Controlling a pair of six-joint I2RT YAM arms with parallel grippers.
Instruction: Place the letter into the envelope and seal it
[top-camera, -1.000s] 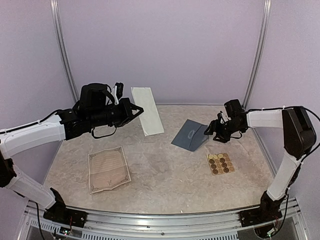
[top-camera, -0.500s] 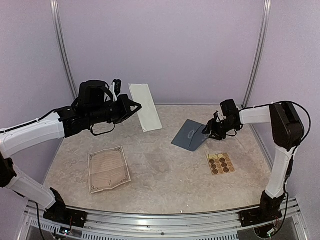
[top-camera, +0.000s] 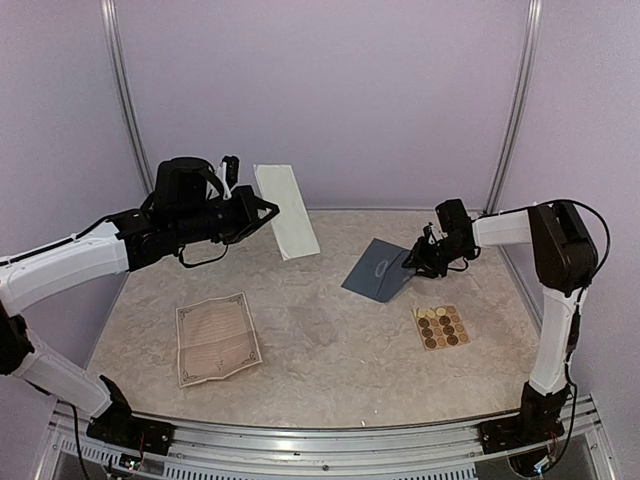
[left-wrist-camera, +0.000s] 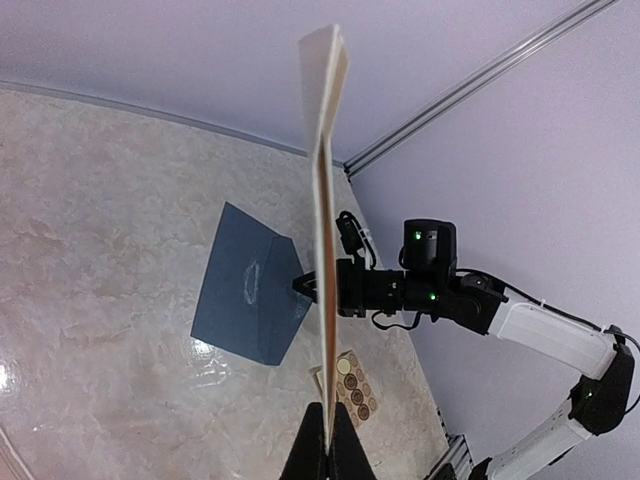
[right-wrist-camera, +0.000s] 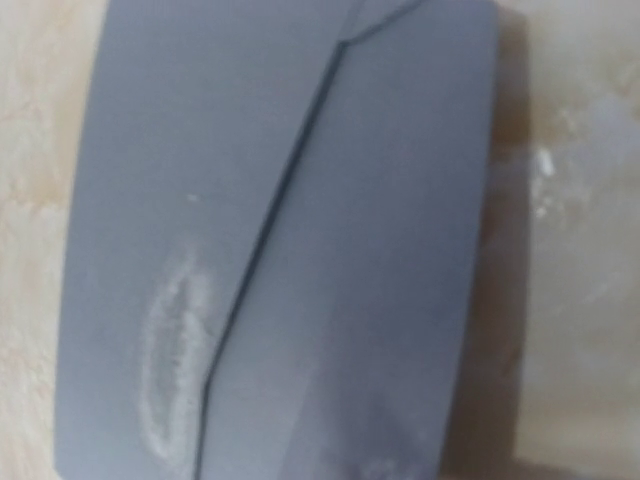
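My left gripper (top-camera: 270, 213) is shut on the left edge of a folded cream letter (top-camera: 288, 212) and holds it in the air over the table's back left. In the left wrist view the letter (left-wrist-camera: 325, 250) stands edge-on between the closed fingertips (left-wrist-camera: 328, 440). The slate-blue envelope (top-camera: 375, 268) lies right of centre with its right edge raised off the table. My right gripper (top-camera: 410, 258) is closing on that raised edge. The right wrist view is filled by the envelope (right-wrist-camera: 270, 230) with its flap seam; that gripper's fingers do not show there.
A tan sheet of round brown stickers (top-camera: 442, 327) lies in front of the envelope to the right. An unfolded cream sheet with an ornate border (top-camera: 215, 338) lies flat at the front left. Purple walls with metal rails enclose the back and sides.
My left gripper has carried the letter slightly up and to the left. The right arm has drawn in a little toward the back, still at the envelope's raised edge.
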